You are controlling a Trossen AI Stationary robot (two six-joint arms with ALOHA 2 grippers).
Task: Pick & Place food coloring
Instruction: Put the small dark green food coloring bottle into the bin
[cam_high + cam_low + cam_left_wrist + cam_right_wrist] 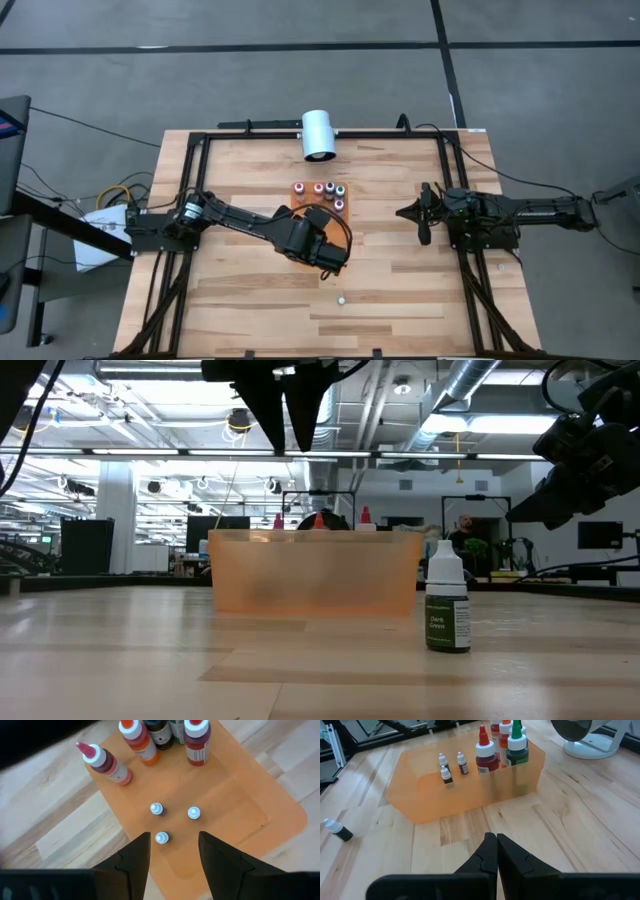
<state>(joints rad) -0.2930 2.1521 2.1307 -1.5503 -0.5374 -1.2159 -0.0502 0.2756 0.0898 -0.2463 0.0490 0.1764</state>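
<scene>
My left gripper point(174, 851) hangs above the orange tray point(240, 815), fingers parted with nothing between them. Directly below, 3 tiny food coloring bottles point(157, 809) stand upright on the tray floor, seen cap-on: 1 sits just ahead of the gap between my fingertips, the other 2 a little beyond it. Larger dropper bottles point(196, 740) are grouped at the tray's far side; in the high view they form a row toward the white cylinder point(319, 134).

1 more small bottle, a dark green one point(447, 611), stands upright on the bare table point(400, 300), apart from the tray and toward the table's near edge.

My right gripper point(496, 851) waits at the right side of the table, well apart from the tray, fingers pressed together and holding nothing.
</scene>
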